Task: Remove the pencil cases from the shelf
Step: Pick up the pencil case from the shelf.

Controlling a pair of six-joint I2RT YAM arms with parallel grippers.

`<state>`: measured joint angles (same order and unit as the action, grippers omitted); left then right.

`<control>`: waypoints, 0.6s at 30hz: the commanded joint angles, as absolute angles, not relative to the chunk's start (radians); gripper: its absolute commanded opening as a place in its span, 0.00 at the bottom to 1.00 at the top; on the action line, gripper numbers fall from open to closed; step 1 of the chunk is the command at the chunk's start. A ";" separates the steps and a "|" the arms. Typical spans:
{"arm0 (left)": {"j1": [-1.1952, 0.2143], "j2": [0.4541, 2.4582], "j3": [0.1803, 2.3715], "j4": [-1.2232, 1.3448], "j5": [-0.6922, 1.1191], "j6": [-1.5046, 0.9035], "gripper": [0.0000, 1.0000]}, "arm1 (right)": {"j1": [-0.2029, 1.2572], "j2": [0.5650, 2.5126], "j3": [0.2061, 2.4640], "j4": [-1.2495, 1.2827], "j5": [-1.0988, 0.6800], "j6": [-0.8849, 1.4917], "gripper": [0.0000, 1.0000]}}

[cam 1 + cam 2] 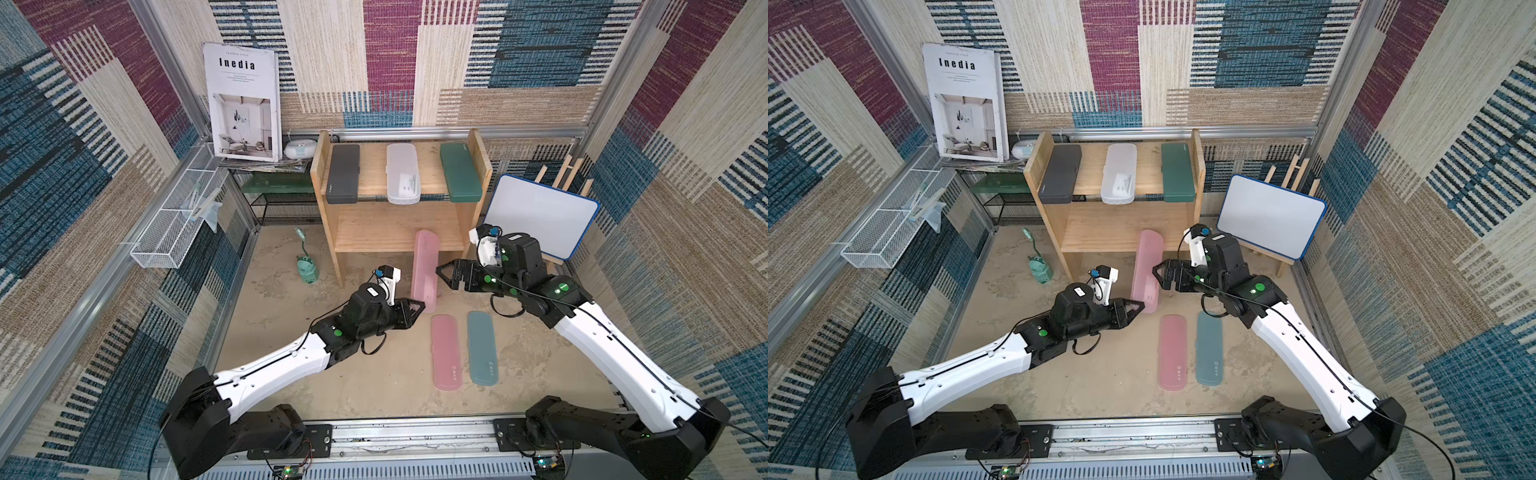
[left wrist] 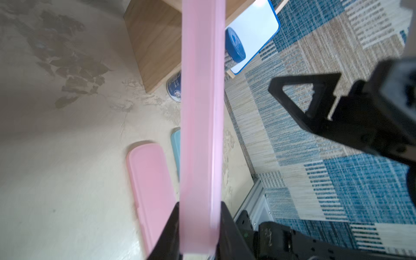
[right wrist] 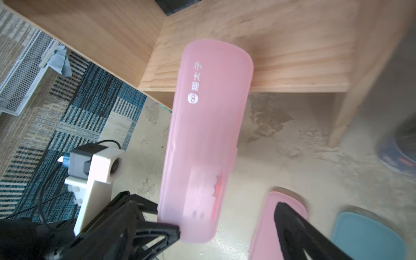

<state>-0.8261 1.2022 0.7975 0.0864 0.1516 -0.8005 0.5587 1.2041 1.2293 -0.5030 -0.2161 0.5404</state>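
While left gripper (image 1: pixel 415 309) clamps it, held pink case (image 1: pixel 426 270): near end pinched, far end over the shelf (image 1: pixel 386 232) lower board; draw straight back, level.
Right gripper (image 1: pixel 446 275): wide, empty, just beside; could bump.
Below: second pink case (image 1: pixel 444 353), teal case (image 1: pixel 482 349); land clear of them.
Beyond, top tier: grey case (image 1: pixel 343 174), white case (image 1: pixel 402 174), green case (image 1: pixel 460 172).

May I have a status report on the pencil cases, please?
Left gripper shut on pink pencil case; far end over lower tier of shelf. Right gripper open beside it. Grey case, white case, green case on top tier.
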 commanded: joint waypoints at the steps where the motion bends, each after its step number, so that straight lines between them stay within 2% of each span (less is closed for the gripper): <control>1: -0.832 1.114 0.763 -0.021 0.044 -0.734 0.15 | 0.606 1.269 1.270 -0.435 -0.213 0.574 0.99; 8: -0.834 1.005 0.721 -0.074 -0.012 -0.727 0.16 | 0.685 1.407 1.353 -0.384 -0.225 0.597 0.99; 18: -0.834 0.967 0.713 -0.095 -0.029 -0.715 0.16 | 0.753 1.537 1.392 -0.401 -0.194 0.632 0.99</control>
